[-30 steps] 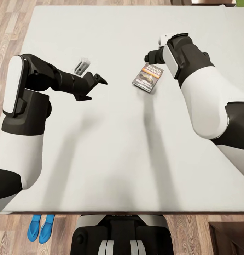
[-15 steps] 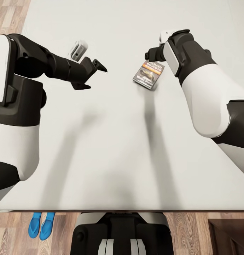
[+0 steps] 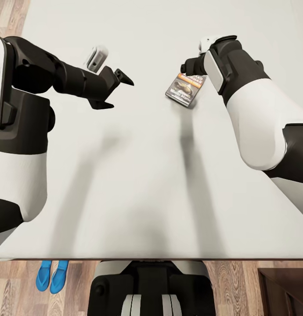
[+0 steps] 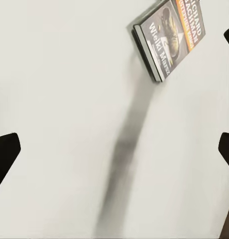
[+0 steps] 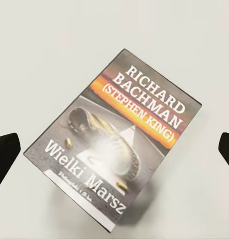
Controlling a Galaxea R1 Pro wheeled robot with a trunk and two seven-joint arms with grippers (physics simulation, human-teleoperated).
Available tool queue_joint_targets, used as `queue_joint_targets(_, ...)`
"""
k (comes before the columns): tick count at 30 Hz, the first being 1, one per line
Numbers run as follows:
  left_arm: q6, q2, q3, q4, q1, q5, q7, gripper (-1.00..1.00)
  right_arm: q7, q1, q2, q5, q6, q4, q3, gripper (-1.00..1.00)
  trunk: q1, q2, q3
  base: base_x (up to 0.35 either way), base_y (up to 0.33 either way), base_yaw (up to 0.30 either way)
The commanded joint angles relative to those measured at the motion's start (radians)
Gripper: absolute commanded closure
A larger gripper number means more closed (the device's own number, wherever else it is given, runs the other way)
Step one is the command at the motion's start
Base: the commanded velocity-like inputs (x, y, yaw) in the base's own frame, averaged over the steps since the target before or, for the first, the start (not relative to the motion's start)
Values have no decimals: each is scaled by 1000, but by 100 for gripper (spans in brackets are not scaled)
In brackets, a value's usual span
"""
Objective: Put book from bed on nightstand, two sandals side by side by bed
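- I am looking down over the bed (image 3: 138, 184), whose pale mattress is carrying one thing, the book (image 3: 185, 87), lying flat toward the far right.
- Through the right wrist camera the book (image 5: 117, 144) is lying cover up, reading "RICHARD BACHMAN" in white over an orange band, with "Wielki Marsz" lower down.
- My right gripper (image 3: 186, 68) is hovering right above the book, pointing down; the two dark tips at the edges of the right wrist view are standing wide apart with the book between them, untouched, so the jaws are spread.
- My left gripper (image 3: 113, 90) is hanging over bare mattress, well apart from the book and to its left; its jaws are spread too and are pinching nothing.
- In the left wrist view the book (image 4: 169, 37) is showing at an angle, with a long soft shadow lying across the mattress below it.
- The two sandals (image 3: 52, 275) are sitting side by side on the wood floor (image 3: 11, 289) at the near left, just beside the bed's near edge.
- A dark wooden piece of furniture (image 3: 284, 292) is showing at the near right corner.
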Motion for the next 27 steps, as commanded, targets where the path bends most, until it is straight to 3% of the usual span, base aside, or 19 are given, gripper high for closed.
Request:
queue_joint_targets(1,-2,1,-1,-3,0,7,9,-100,0,0,1,7,4,-1,-8,-100,4,-7,-5,0,0,0)
queue_joint_targets(12,-48,3,-4,-12,-7,16,25,-100,0,-4,-6,7,4,-3,-8,-100,46,-84,-57,0,0,0)
queue_joint_targets(21,-52,4,-8,-17,-13,12,26,-100,0,-9,-6,7,1,-40,-7,-100,54,-98,-70,0,0,0)
queue_joint_targets(25,-52,4,-9,-22,-12,16,26,-100,0,-9,-6,8,-23,-48,-7,-100,69,-126,-84,0,0,0)
queue_joint_targets(27,-53,4,-9,-26,-12,26,26,-100,0,-10,-6,10,-78,-52,-6,-100,77,-140,-90,0,0,0)
